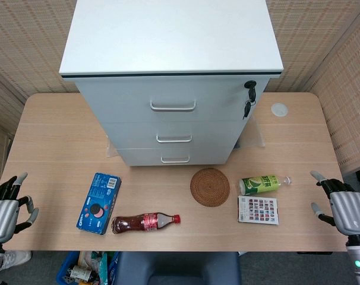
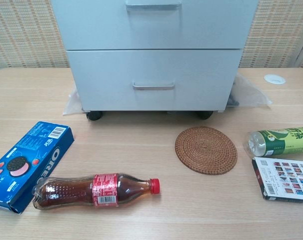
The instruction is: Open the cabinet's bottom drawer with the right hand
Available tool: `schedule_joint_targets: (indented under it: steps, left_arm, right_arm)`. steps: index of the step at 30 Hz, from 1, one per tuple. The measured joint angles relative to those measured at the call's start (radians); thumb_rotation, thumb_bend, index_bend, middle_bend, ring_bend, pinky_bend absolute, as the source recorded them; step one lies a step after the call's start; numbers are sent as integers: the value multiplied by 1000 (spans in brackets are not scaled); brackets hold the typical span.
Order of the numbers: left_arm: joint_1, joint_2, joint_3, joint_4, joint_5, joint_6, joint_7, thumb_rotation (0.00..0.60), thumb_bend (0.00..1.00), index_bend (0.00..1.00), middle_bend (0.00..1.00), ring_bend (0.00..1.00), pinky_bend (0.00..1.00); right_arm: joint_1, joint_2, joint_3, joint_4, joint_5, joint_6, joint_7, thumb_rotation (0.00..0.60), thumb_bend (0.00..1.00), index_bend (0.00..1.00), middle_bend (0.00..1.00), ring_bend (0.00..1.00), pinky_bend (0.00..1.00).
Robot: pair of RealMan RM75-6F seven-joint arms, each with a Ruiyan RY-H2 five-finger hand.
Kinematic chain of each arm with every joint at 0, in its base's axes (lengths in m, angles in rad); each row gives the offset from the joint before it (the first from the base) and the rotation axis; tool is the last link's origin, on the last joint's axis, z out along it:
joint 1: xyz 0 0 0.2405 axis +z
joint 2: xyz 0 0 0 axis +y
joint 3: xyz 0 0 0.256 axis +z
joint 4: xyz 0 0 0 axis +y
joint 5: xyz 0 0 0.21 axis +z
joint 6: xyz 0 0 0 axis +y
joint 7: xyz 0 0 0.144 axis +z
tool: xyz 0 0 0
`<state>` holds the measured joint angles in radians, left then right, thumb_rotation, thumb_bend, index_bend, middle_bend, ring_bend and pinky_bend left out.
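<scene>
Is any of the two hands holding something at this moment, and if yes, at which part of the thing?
Nothing is held. The left hand and the right hand both hover at the table's near corners with fingers apart, away from every object, and the bottom drawer's handle is untouched.

Cabinet (image 1: 171, 89) at table (image 1: 49, 130) 12 o'clock, bottom drawer (image 2: 154, 80) lowest. Coaster (image 1: 210, 187) at centre; cookie box (image 1: 98, 203) and cola bottle (image 1: 145, 222) at 8 o'clock; tea bottle (image 1: 260, 184) at 3 o'clock, card box (image 1: 258, 210) just before it.
</scene>
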<state>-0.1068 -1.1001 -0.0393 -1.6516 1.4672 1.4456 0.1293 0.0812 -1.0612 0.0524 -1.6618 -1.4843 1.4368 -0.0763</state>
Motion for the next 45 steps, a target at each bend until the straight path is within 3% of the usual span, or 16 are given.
schedule_joint_targets:
  steps: [13, 19, 23, 34, 45]
  left_arm:
    - [1, -11, -3, 16, 37, 35, -25, 600, 358, 122, 12, 41, 103]
    - [-3, -2, -1, 4, 35, 23, -15, 600, 357, 0, 0, 37, 103]
    - [-8, 10, 0, -14, 29, 11, -8, 600, 358, 0, 0, 25, 103]
    - [-8, -3, -7, 8, 66, 53, -17, 600, 358, 0, 0, 0, 78]
    - [-16, 0, -1, -1, 65, 31, -10, 600, 358, 0, 0, 0, 77]
  right_arm:
    - [7, 11, 0, -9, -41, 19, 12, 600, 258, 164, 340, 266, 333]
    - [16, 23, 0, -27, -60, 19, -3, 600, 258, 127, 344, 278, 333]
    - [30, 29, 2, -40, -80, 14, -12, 600, 258, 51, 368, 294, 333]
    - [66, 42, 10, -75, -97, -16, -42, 600, 258, 51, 301, 270, 333]
    - [136, 48, 23, -119, -139, -77, -79, 600, 258, 51, 329, 300, 338]
